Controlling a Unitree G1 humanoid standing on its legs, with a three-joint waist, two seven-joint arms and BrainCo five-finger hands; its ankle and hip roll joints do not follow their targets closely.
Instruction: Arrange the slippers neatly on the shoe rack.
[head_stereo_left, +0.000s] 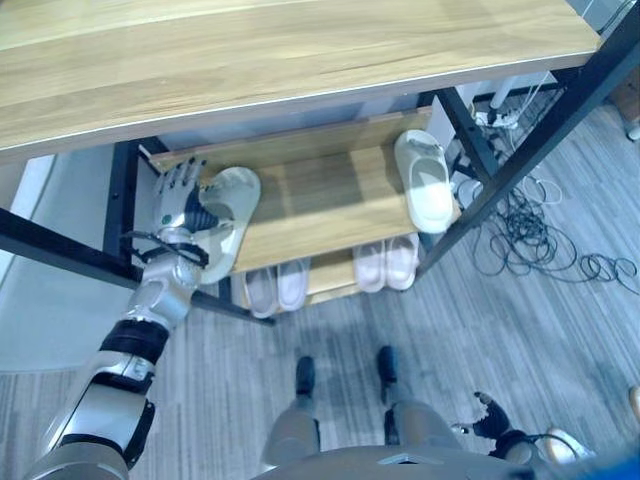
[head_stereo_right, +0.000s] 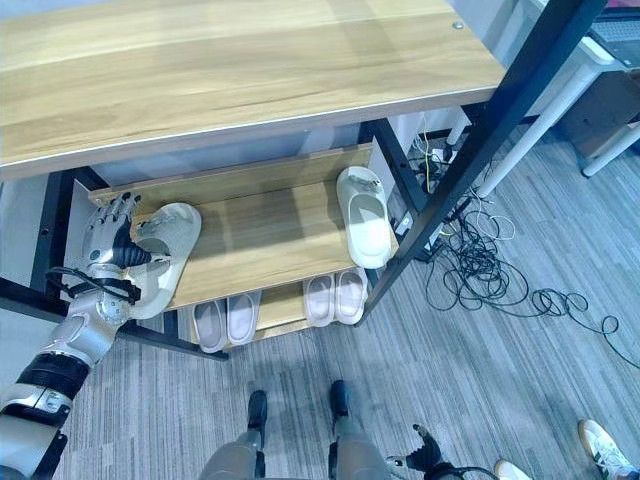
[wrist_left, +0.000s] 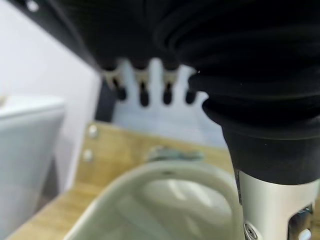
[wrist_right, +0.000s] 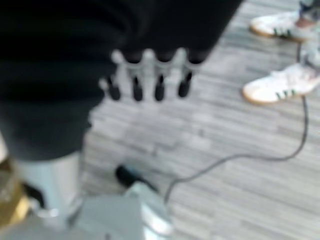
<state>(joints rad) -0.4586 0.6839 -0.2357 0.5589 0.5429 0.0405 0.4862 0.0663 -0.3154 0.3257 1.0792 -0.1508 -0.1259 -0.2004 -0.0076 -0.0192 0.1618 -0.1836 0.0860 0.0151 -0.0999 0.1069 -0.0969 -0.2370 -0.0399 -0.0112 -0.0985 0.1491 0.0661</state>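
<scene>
The shoe rack (head_stereo_left: 330, 190) is a black metal frame with pale wood shelves, standing on grey plank flooring (head_stereo_right: 480, 380) beside a tangle of black cables (head_stereo_right: 490, 270). On its middle shelf, 1 cream slipper (head_stereo_left: 424, 180) lies at the right end, while another cream slipper (head_stereo_left: 228, 222) sits at the left end with the left hand (head_stereo_left: 180, 200) resting on its near edge, fingers straight and released. 2 pairs of pale slippers (head_stereo_left: 330, 275) line the bottom shelf, and the right hand (head_stereo_left: 492, 414) hangs low by the floor with relaxed fingers, near a person's white shoes (wrist_right: 280, 55).
</scene>
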